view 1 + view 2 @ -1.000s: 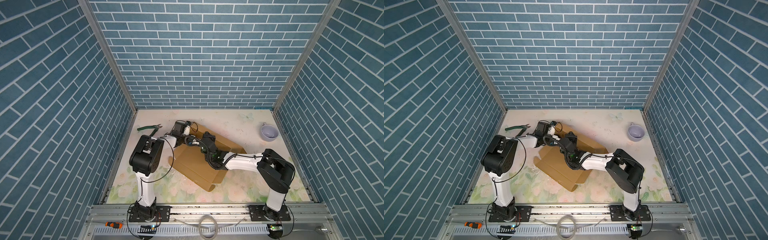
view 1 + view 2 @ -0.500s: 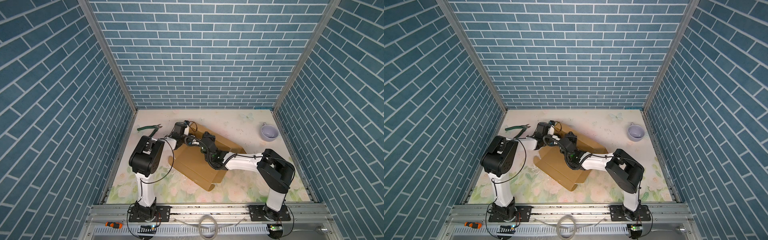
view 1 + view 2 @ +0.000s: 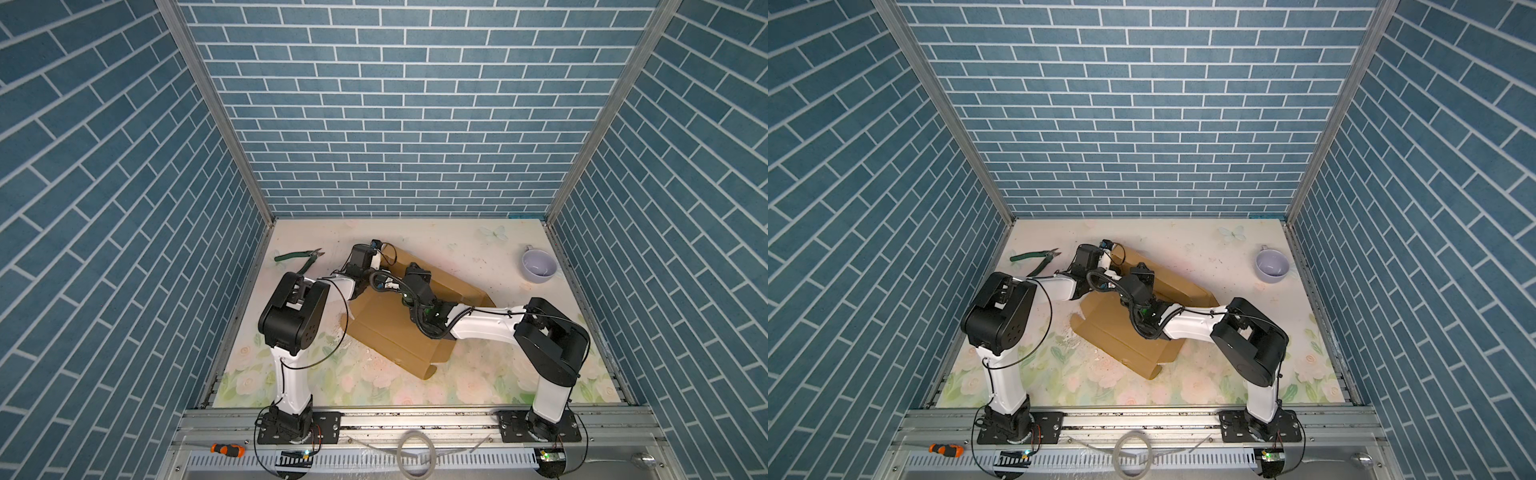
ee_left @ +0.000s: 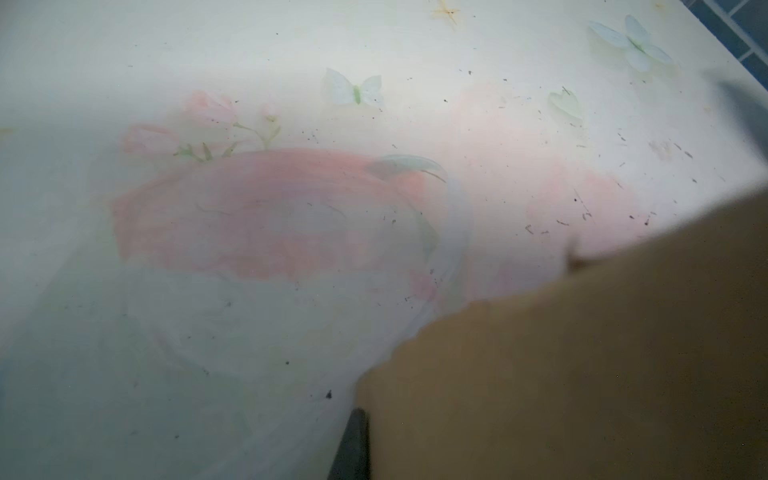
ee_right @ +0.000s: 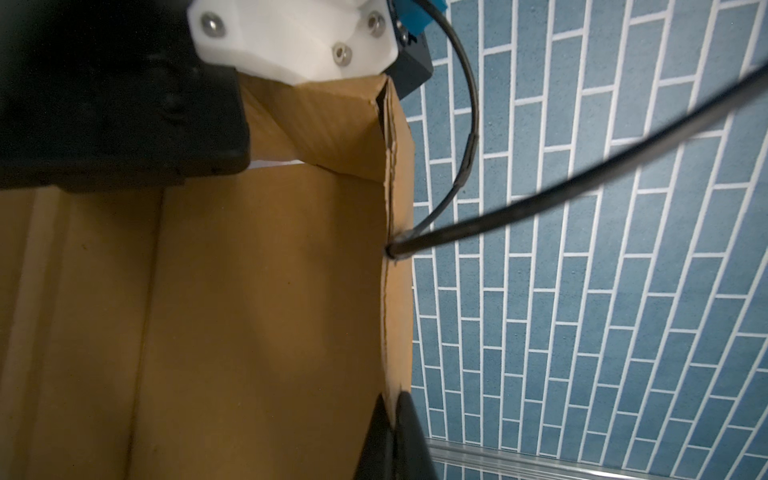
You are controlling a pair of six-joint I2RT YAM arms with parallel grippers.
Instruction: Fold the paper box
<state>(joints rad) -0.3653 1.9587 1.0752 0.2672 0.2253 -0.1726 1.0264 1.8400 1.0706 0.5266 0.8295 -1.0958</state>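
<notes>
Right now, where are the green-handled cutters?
In both top views the cutters lie on the table at its far left, just left of the paper box and apart from it.

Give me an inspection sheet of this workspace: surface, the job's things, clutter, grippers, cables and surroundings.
Surface: floral-printed tabletop, specked with dirt.
Job's things: brown corrugated cardboard paper box, partly folded, one wall raised.
Clutter: green-handled pliers; lavender cup; orange-handled screwdriver on the front rail.
Grippers: right gripper shut on the box's raised wall; left gripper at the box's far corner, state unclear.
Cables: black cables along both arms; pale coil on the front rail.
Surroundings: blue brick-patterned walls.
</notes>
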